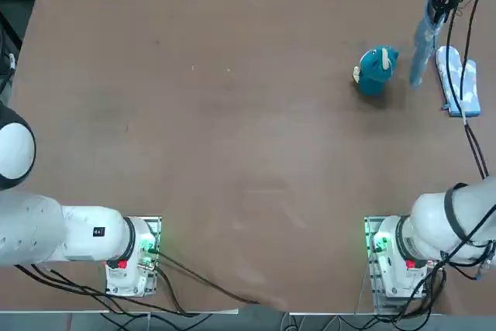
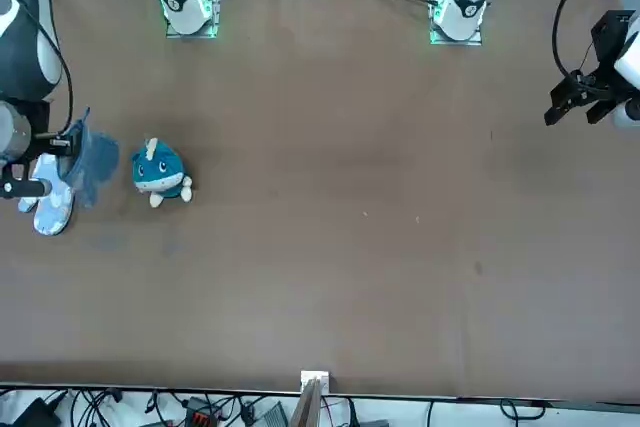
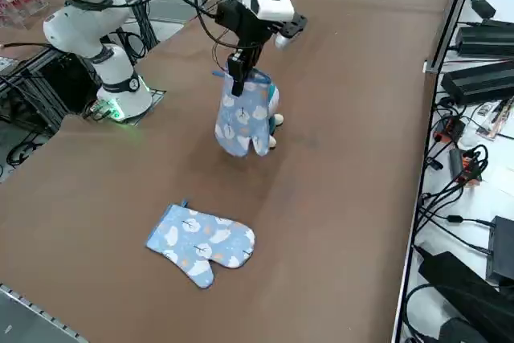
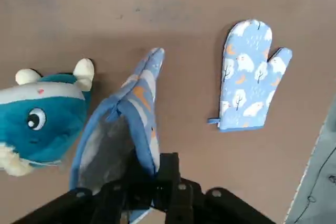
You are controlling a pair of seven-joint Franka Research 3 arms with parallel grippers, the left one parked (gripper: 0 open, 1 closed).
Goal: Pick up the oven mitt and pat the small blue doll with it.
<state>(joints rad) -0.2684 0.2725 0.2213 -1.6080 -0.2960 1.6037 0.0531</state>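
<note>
The right gripper (image 3: pixel 238 67) is up above the brown table (image 3: pixel 345 158). It pinches the top edge of a light-blue oven mitt (image 3: pixel 243 118), and the mitt hangs down. A second mitt (image 3: pixel 201 243) lies flat on the table, at about 7 o'clock from the hanging one, well apart.

White rounded arm links (image 1: pixel 449 226), black cables looped alongside, green-lit base (image 1: pixel 381 242) at left; black right gripper (image 3: pixel 238 70) upper centre.
</note>
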